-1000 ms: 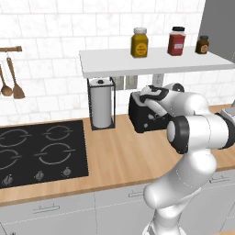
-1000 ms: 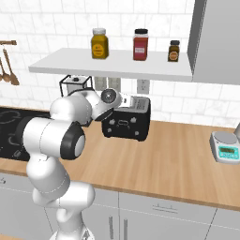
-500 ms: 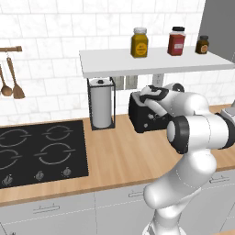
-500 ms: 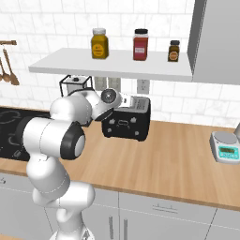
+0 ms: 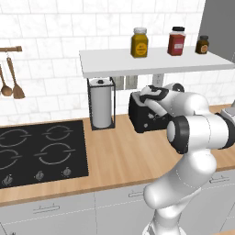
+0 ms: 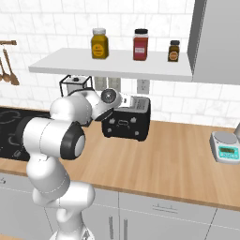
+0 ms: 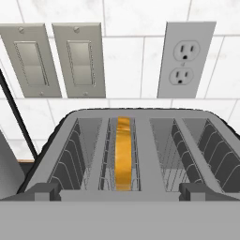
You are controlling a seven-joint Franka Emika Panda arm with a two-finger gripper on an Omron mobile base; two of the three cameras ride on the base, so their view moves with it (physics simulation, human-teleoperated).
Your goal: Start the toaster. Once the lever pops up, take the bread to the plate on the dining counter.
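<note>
Edgewise, bread [image 7: 123, 154] upright in toaster [image 7: 140, 140] slot, long axis toward wall.

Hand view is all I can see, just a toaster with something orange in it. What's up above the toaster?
Observer: A white shelf with three jars on it hangs over the toaster.
Operator: What's next to the toaster?
Observer: A paper towel roll in a black stand, and beyond it a black cooktop.
Operator: Is the robot's hand touching the toaster?
Observer: It hovers right over the toaster's top; the fingers' tips are hidden, so I can't tell.
Operator: Anything on the other side?
Observer: A small kitchen scale sits on the wood counter.
</note>
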